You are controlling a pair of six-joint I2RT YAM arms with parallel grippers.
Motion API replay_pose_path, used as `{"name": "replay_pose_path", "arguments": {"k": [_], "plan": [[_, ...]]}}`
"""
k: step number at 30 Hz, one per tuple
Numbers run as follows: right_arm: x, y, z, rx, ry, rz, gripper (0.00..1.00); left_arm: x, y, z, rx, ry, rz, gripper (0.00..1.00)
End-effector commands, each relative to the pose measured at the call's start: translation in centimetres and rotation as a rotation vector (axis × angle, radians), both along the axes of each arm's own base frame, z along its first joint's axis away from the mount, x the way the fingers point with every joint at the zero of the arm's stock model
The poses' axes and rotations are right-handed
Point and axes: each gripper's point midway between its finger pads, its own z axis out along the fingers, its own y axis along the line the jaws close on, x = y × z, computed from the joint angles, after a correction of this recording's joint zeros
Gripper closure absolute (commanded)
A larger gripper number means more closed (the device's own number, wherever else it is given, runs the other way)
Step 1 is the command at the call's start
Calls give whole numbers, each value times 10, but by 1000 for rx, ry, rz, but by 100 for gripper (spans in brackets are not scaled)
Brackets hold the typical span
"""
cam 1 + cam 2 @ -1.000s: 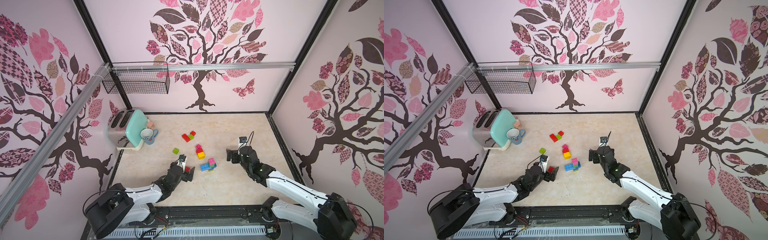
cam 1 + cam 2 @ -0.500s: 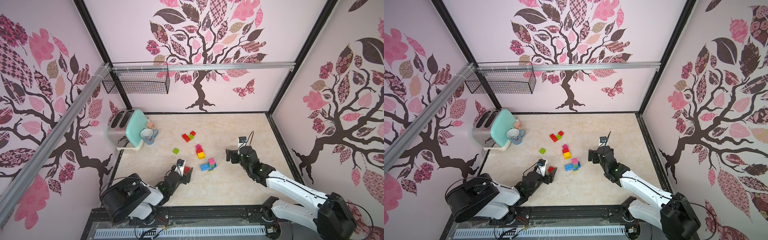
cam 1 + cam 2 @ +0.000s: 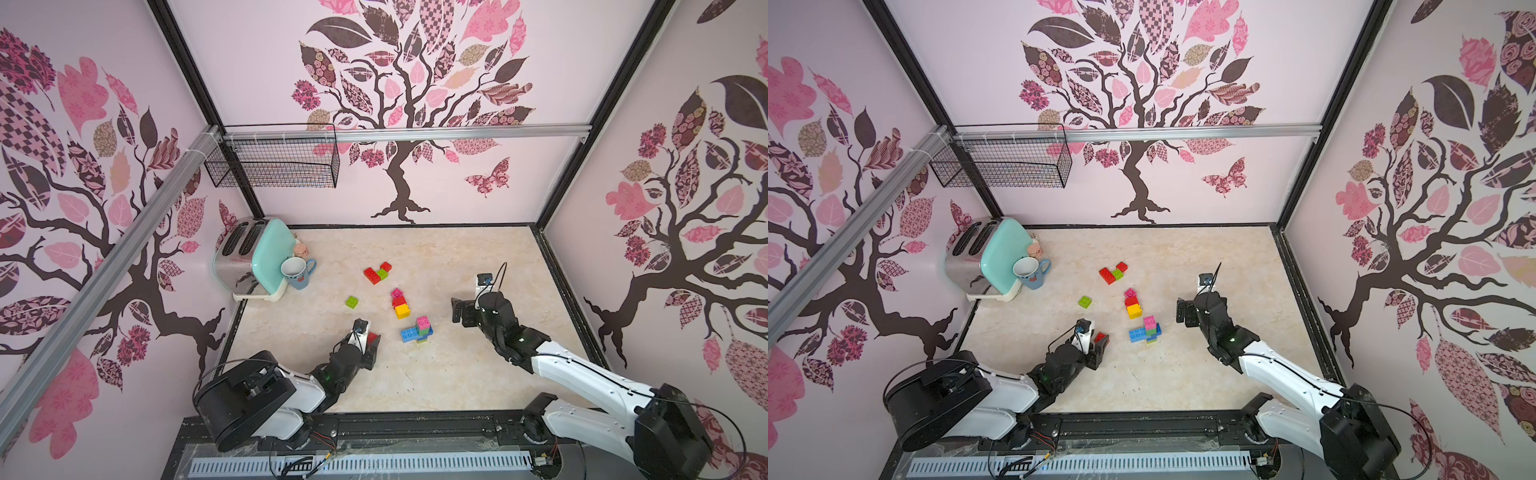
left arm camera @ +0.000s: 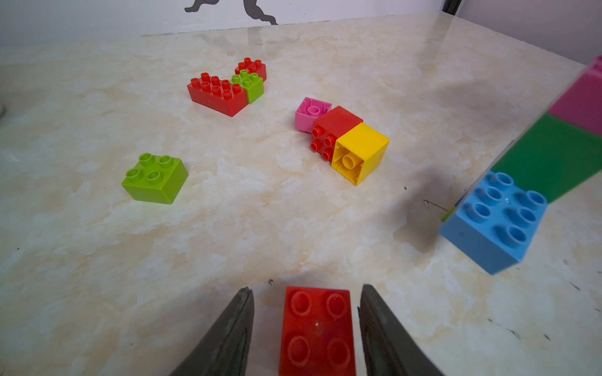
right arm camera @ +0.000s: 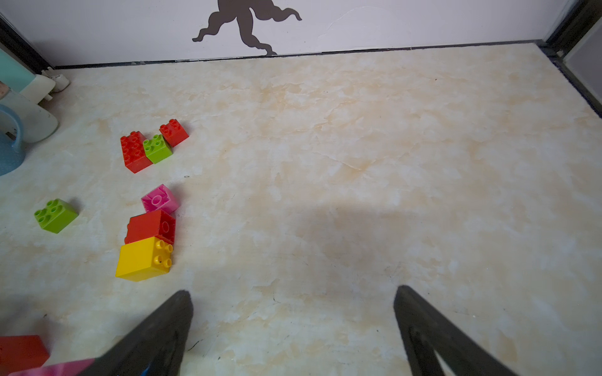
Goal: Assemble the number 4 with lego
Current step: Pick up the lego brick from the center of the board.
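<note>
**Fig.** "4" build, early stage. Done: one small stack [image 3: 419,330] (blue, green, pink) mid-desk; no digit readable yet.

To do: the rest lie loose, apart from the stack.
- red brick [image 4: 317,328], near the front
- lime brick [image 3: 351,302]
- pink-red-yellow row [image 3: 400,302]
- red-lime-red group [image 3: 377,272], furthest back

Left tool [image 4: 306,287] is low and partly open, astride the red brick w/ a slim gap each side; no grip yet. Right tool [image 5: 293,289] is spread wide, empty, over bare desk [image 3: 457,374] beside the stack.

Desk: glossy beige marble look, few dark scuffs. Room: pink walls w/ tree decals. Toaster [image 3: 249,253] & mug [image 3: 296,274] sit at the far-left corner, wire basket [image 3: 272,174] on the wall above.
</note>
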Motion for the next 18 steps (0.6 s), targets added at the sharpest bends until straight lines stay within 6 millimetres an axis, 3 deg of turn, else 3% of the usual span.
{"name": "replay_pose_path", "arguments": {"k": [1,18], "plan": [[3,-3,3,6,-9,-24,0,-4,-3,-9,33,40,-24,42],[3,-4,5,12,-15,-25,0,-3,-8,-16,48,63,-38,46]]}}
